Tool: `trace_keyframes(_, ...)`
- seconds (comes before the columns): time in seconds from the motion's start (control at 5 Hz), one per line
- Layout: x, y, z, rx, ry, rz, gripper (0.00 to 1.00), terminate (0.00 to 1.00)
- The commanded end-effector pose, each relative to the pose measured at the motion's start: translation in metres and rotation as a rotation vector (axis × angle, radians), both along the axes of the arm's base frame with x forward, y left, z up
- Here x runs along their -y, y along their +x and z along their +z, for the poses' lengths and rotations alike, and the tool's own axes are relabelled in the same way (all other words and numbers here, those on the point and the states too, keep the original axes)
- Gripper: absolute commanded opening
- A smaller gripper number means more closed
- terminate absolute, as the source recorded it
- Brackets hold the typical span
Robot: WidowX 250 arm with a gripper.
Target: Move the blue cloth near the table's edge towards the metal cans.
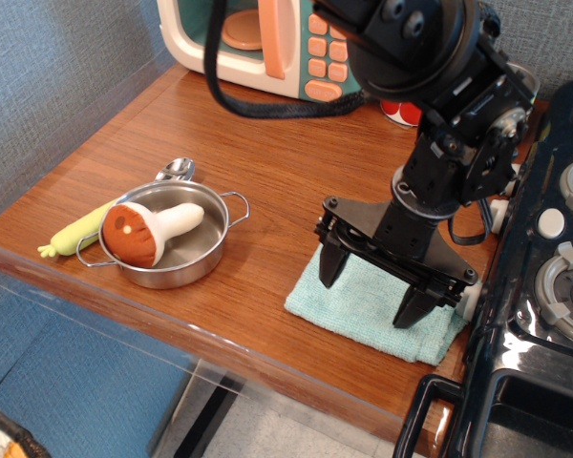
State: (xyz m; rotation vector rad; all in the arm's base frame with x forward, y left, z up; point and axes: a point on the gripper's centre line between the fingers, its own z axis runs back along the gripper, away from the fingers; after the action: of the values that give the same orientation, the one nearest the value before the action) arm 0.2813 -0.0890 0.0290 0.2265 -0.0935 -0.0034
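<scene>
Your jaws spread wide, both tips down on the blue cloth (363, 310) near the table (267, 162) edge.

Arm (439, 114) is hiding most of both cans (401, 113); blue cloth (353, 305) is lying partly covered beneath gripper (374, 288); stove (544, 286) is running off right edge.

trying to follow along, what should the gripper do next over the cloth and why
Probably descend and close on the blue cloth: the gripper hangs open above it, fingers spread across it, nothing held. The cloth lies flat near the table edge.
</scene>
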Motion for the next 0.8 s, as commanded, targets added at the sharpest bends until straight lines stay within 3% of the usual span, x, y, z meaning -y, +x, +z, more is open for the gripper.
trace_keyframes(0.0, -0.003, 0.019, 0.011, 0.077, -0.022, -0.013, 1.00, 0.00)
trace_keyframes(0.6, -0.020, 0.031, -0.025, 0.043, -0.064, -0.041, 1.00, 0.00)
